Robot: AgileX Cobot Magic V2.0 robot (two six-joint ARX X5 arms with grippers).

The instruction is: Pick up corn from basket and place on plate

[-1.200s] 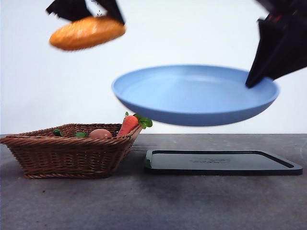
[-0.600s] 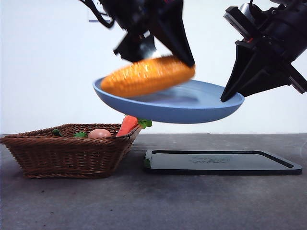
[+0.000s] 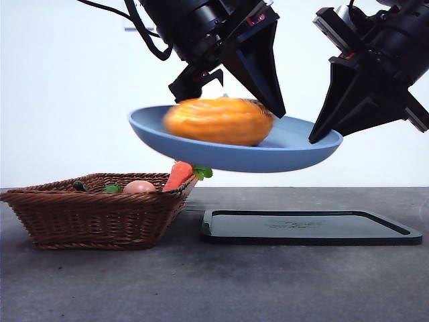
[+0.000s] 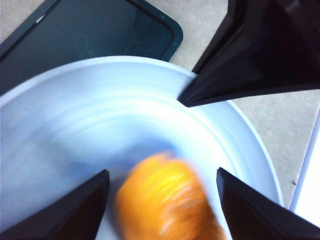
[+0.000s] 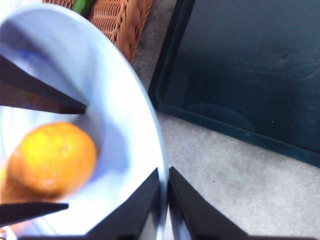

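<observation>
Front view: the stubby orange-yellow ribbed toy corn is now seen lying in the wide light-blue plastic plate, blurred as if rolling. Half a second earlier it was held just above the near rim between the jaws; a second ago it was high over the basket and the plate hung further right. The plate is held in the air above the table, well clear of the flat black rectangular tray.

Left wrist view: the left gripper is spread wide, jaws on either side of the corn and not touching it. Release is judged to have just been made.

Right wrist view: the right gripper is closed on the plate's rim, one jaw inside and one outside, carrying the plate.

The brown woven wicker basket stands at the left on the table, with a red-orange carrot leaning on its rim and a pinkish-brown egg-like ball inside.

Judgement: placement is essentially done. Remaining risk: the corn could roll off the slightly tilted plate before settling.
</observation>
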